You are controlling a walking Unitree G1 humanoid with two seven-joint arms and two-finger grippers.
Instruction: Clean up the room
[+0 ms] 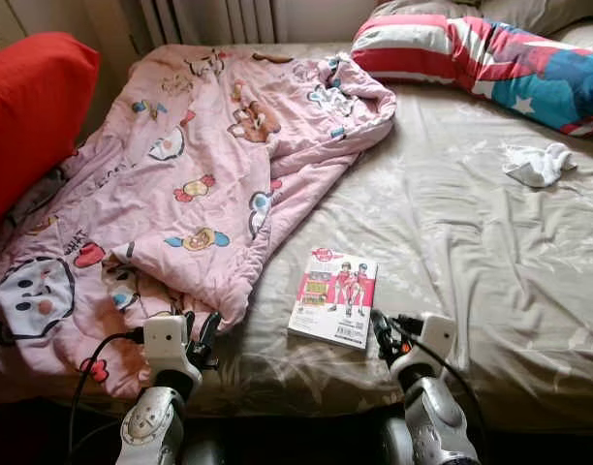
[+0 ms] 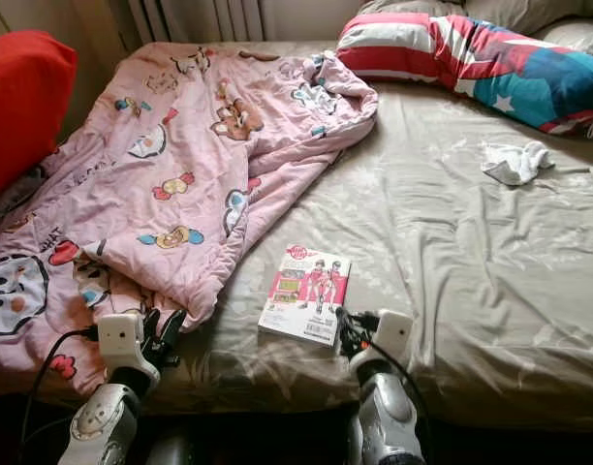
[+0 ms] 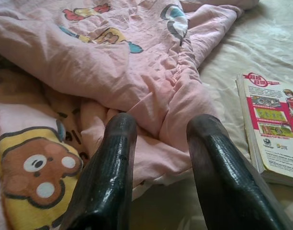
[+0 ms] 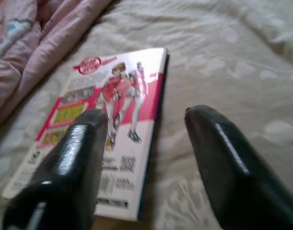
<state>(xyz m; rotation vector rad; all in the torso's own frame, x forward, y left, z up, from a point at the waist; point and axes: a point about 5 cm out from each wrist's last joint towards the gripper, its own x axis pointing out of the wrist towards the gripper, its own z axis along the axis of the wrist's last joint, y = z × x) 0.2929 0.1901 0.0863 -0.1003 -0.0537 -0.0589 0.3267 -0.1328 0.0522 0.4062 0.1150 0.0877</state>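
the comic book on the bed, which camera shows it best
The left eye view: the comic book lies whole and sharp on the grey sheet, beside the pink quilt. The right eye view shows the same. The right wrist view is close but blurred, one of the fingers overlapping it. The left wrist view cuts it off.

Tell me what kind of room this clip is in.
Most likely a bedroom: a bed with a beige sheet, a rumpled pink cartoon-print blanket across it, a striped star-print pillow at its head, and a book lying on the sheet.
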